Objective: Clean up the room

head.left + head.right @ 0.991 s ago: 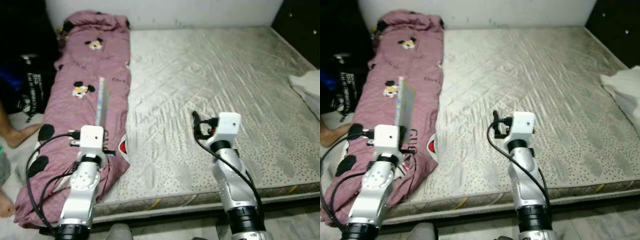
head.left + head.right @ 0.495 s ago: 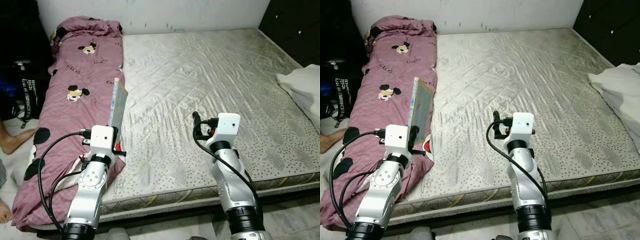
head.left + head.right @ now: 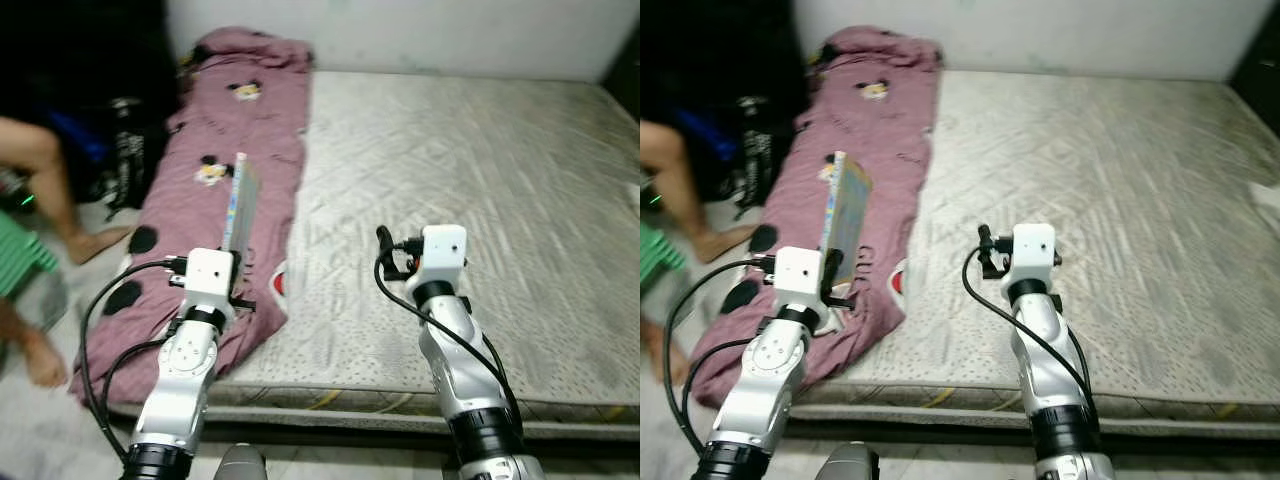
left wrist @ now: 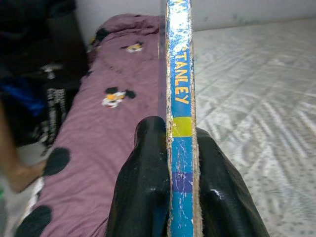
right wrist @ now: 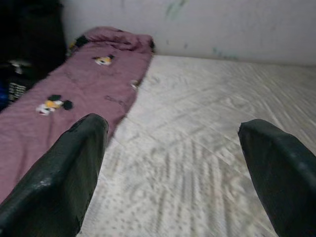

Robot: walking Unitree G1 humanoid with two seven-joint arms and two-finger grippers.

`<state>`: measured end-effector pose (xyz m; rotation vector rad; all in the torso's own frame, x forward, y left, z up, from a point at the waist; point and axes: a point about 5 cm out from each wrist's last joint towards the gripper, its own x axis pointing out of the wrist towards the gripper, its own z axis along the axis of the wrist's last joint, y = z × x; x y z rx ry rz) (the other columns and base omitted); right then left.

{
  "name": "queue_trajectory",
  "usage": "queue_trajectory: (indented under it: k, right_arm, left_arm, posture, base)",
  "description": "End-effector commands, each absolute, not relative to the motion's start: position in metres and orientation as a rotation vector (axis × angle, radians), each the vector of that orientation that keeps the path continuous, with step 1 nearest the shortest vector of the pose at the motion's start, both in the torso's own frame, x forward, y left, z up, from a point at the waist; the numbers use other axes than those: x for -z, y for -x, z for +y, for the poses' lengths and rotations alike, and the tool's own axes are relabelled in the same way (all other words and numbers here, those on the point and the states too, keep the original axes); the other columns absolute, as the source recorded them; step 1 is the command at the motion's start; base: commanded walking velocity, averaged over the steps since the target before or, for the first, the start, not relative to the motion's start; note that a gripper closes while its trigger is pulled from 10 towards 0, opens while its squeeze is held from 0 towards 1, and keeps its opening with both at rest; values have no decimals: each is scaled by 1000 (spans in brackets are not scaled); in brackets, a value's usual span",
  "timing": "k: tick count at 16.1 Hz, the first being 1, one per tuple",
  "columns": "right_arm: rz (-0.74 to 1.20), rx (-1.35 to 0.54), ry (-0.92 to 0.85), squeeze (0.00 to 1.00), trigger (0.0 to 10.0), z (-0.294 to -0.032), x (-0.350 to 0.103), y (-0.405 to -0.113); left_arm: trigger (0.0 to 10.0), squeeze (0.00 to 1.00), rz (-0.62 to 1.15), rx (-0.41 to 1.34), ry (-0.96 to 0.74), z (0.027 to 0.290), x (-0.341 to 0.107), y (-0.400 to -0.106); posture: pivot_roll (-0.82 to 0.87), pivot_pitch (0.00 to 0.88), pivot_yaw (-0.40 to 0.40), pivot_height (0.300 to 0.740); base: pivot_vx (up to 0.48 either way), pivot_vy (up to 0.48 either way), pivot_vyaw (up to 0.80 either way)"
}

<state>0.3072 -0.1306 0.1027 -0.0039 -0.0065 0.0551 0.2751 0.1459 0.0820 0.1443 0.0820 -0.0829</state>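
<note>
1. The left gripper (image 4: 180,168) pinches a thin book (image 4: 180,89) by its lower end, one black finger (image 4: 143,187) pressed against each cover, so the book stands upright on edge above the gripper. The worn blue spine faces the wrist camera and carries yellow letters reading "TANLEY".

2. Seen from the head, the book (image 3: 236,205) rises straight up from the left gripper (image 3: 222,262), which is held over the near part of a pink blanket (image 3: 215,180).

3. The blanket, printed with cartoon mouse figures and black patches, lies in a long strip beneath and beyond the left gripper, bunched at the far end near the wall (image 3: 420,30). Its near end hangs over the mattress edge.

4. The right gripper (image 5: 173,163) has its two fingers (image 5: 64,168) spread wide with nothing between them. It hovers above a bare grey-white quilted mattress (image 3: 480,170), which stretches ahead of it and away to its right.

5. The blanket's edge lies just to the left of the right gripper (image 3: 385,250), between the two arms.

6. The mattress sits low on a pale floor (image 3: 40,430); a plain light wall closes the far side.

7. Well to the left of the left gripper, past the blanket, a person's bare leg and foot (image 3: 60,180) are near dark bags (image 3: 110,140) piled against a shadowed corner.
</note>
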Motion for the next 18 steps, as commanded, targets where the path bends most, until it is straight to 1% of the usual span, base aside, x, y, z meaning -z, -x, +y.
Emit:
queue_trajectory:
  k: [1,3,13,18]
  right_arm:
    - [-3,-41,10,0,10000,-134,-102,-308]
    - [-4,-43,9,0,10000,-134,-102,-308]
    - [3,-53,-2,0,10000,-132,-100,-308]
    - [3,-52,-8,0,10000,-132,-100,-308]
  left_arm:
    - [10000,0,36,106,-151,141,-90,-278]
    - [10000,0,36,106,-150,141,-91,-278]
    - [10000,0,47,91,-130,142,-89,-278]
    - [10000,0,48,88,-122,142,-89,-279]
  posture:
    - [63,0,-1,740]
    - [63,0,-1,740]
    - [61,0,-5,740]
    - [58,0,-4,740]
  base:
    - [0,0,444]
    - [0,0,444]
    - [0,0,0]
    - [0,-320,0]
